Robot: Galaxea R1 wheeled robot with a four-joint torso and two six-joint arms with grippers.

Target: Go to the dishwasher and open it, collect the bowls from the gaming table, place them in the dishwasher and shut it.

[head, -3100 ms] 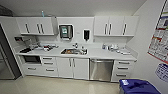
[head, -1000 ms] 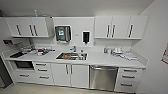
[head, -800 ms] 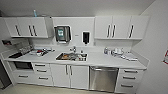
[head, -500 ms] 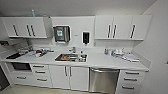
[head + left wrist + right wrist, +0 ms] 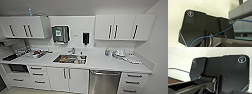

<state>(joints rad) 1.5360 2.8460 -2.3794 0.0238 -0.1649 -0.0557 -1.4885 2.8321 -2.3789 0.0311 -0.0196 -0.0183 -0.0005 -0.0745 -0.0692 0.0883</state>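
Kitchenette wall, seen from the head camera.

Dishwasher (image 5: 104, 82): brushed stainless-steel front, flat rectangular panel, horizontal bar handle across its top; door closed; set under the white countertop (image 5: 100, 62), between a pair of white cabinet doors (image 5: 68, 80) and a stack of white drawers (image 5: 133, 82).

Sink (image 5: 70, 59): rectangular steel basin let into the counter, holding some items too blurred to identify; faucet (image 5: 73, 50) behind it.

Wall fittings: boxy metallic paper-towel dispenser (image 5: 60, 34); slim black soap dispenser (image 5: 86, 38) beside it.

Upper cabinets (image 5: 125, 27): smooth white doors with dark vertical bar handles, on both sides of the dispensers.

Counter, far side from the dishwasher: cluttered dish rack (image 5: 36, 53). Counter above the dishwasher: a small bottle (image 5: 107, 52) and pale objects, indistinct.

Grippers: whether the fingers of either stood apart or together could not be told from the wrist views.
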